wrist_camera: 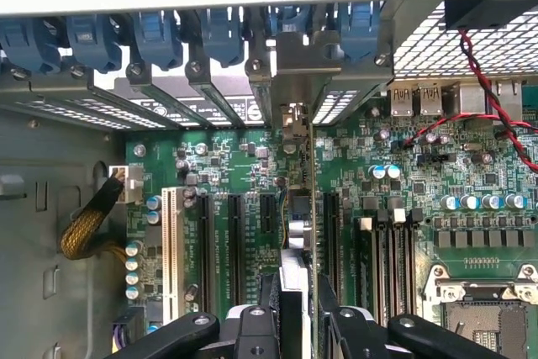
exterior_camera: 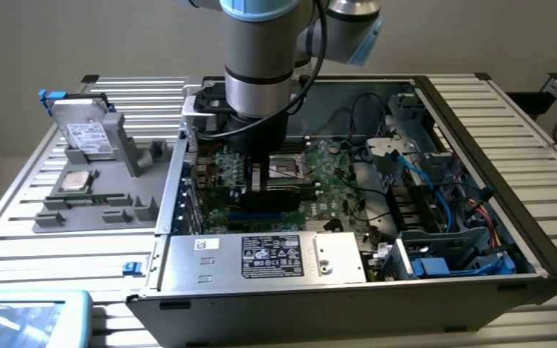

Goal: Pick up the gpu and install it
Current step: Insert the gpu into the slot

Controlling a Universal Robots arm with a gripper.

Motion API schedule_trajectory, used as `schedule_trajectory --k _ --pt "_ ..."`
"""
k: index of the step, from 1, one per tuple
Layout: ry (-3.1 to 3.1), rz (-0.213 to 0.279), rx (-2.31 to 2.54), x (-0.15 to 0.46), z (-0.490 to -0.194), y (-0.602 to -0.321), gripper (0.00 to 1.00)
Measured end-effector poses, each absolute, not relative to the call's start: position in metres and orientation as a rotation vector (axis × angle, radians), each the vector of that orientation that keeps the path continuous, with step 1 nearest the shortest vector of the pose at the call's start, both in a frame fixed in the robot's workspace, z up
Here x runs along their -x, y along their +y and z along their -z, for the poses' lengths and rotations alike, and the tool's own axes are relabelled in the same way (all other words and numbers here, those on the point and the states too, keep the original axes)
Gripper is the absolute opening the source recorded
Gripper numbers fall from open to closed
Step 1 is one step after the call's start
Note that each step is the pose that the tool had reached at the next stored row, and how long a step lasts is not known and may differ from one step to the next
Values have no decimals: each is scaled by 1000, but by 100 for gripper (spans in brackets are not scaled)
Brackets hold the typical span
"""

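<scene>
The gpu (exterior_camera: 286, 194) is a dark flat card standing on edge over the green motherboard (exterior_camera: 332, 181) inside the open computer case (exterior_camera: 510, 217). My gripper (exterior_camera: 258, 185) reaches straight down into the case and is shut on the card near the middle of its length. In the wrist view the gpu (wrist_camera: 310, 208) shows edge-on as a thin strip between my black fingers (wrist_camera: 256, 329). It runs along a black expansion slot, and its metal bracket (wrist_camera: 293, 119) sits at the case's rear slot openings. Whether the card's edge is fully seated in the slot is hidden.
A silver power supply (exterior_camera: 259, 257) sits at the case's near side, and blue cables and drive bays (exterior_camera: 434, 196) are on the exterior view's right. A hard drive (exterior_camera: 87, 134) stands on a grey fixture outside the case. Blue slot latches (wrist_camera: 220, 35), neighbouring slots (wrist_camera: 238, 241) and a red-black wire (wrist_camera: 492, 102) surround the card.
</scene>
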State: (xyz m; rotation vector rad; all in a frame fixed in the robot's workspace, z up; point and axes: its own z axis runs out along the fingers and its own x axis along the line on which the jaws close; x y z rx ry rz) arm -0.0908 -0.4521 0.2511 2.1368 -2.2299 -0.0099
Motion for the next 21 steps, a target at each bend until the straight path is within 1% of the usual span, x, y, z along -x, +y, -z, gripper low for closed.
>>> schedule_trajectory --k 21 --pt "-2229 12 -2136 91 -251 -450 28"
